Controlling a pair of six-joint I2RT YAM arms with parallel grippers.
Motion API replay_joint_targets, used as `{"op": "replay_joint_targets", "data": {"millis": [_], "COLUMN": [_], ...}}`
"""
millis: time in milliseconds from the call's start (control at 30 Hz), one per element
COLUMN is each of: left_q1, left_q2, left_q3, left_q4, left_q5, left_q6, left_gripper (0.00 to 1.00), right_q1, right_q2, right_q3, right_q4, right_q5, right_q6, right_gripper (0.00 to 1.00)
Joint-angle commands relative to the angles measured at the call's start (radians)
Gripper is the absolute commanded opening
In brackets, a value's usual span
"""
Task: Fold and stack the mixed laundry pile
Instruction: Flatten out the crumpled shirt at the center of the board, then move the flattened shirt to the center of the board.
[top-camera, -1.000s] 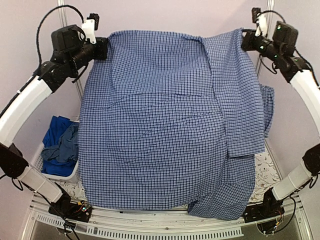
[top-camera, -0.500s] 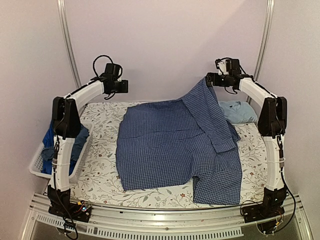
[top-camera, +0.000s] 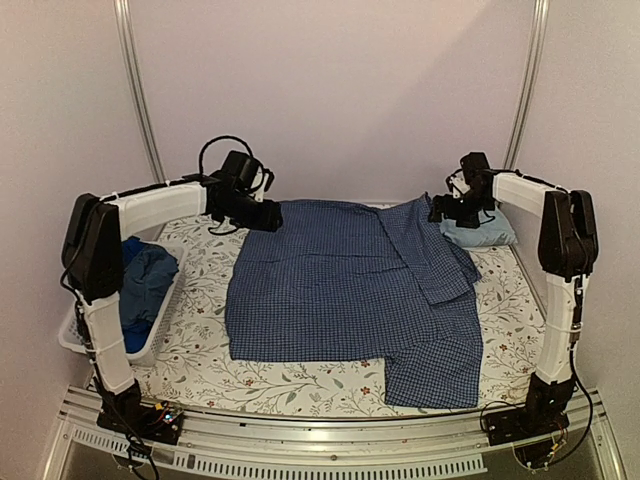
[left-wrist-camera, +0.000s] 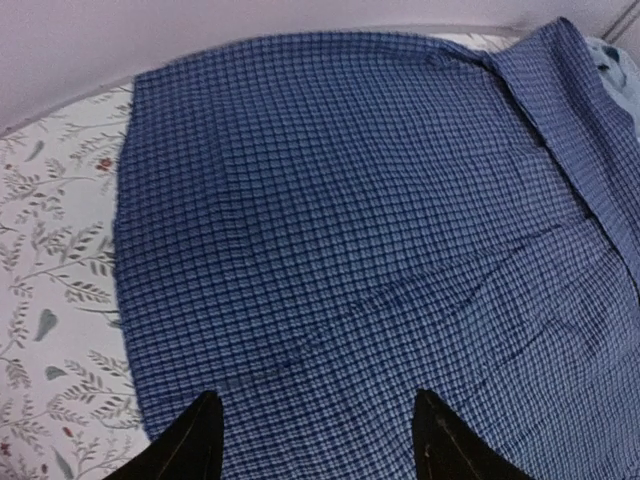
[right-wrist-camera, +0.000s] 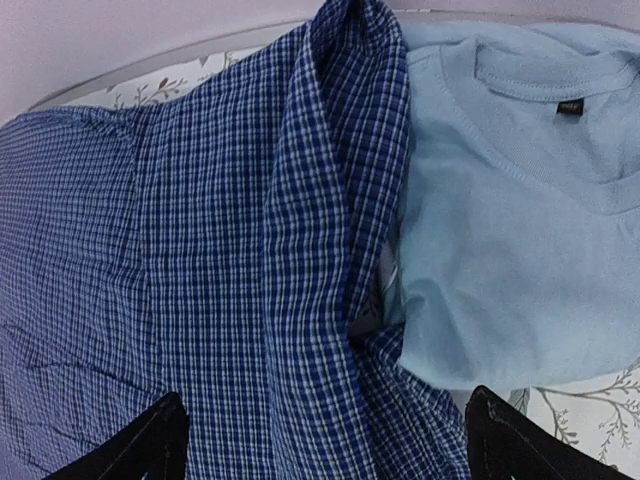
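The dark blue small-check shirt (top-camera: 340, 290) lies spread flat on the floral table cover, one front panel folded over at its right side. My left gripper (top-camera: 272, 216) hovers open over the shirt's far left corner; in the left wrist view (left-wrist-camera: 315, 425) only checked cloth (left-wrist-camera: 340, 220) lies below the fingers. My right gripper (top-camera: 437, 212) stands open over the shirt's far right edge (right-wrist-camera: 300, 250), next to the folded light-blue shirt (right-wrist-camera: 510, 220) (top-camera: 480, 232). Nothing is between the right fingertips (right-wrist-camera: 328, 415). More blue garments (top-camera: 145, 285) sit in the basket.
A white plastic basket (top-camera: 75, 335) stands on the table at its left side. The table's floral cover (top-camera: 200, 340) shows around the shirt. Metal uprights (top-camera: 135, 90) stand at the back corners, and a rail (top-camera: 320, 440) runs along the near edge.
Both grippers held the checked shirt up in the air by its top corners. They lowered it onto the table and opened; the shirt now lies flat.
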Motion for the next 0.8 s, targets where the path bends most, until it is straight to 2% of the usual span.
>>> {"op": "replay_joint_targets", "data": {"millis": [0, 200, 400, 533, 767], "left_q1": [-0.034, -0.028, 0.046, 0.125, 0.235], "left_q2": [0.073, 0.251, 0.248, 0.245, 0.221], "left_q3": [-0.062, 0.074, -0.053, -0.1, -0.105], "left_q4": [0.039, -0.105, -0.16, -0.176, -0.197], "left_q5": [0.107, 0.088, 0.038, 0.004, -0.018], "left_q6": [-0.058, -0.071, -0.076, -0.064, -0.071], "left_gripper": [0.62, 0.46, 0.36, 0.31, 0.27], "right_q1": [0.006, 0.072, 0.087, 0.088, 0.111], "right_q2": [-0.205, -0.253, -0.204, -0.124, 0.137], "right_q3": [-0.133, -0.318, -0.406, -0.29, 0.031], "right_q4": [0.015, 0.014, 0.079, 0.072, -0.007], "right_q5": [-0.182, -0.238, -0.288, -0.305, -0.39], "right_q6": [0.068, 0.075, 0.106, 0.112, 0.12], "right_gripper": [0.89, 0.84, 0.83, 0.82, 0.8]}}
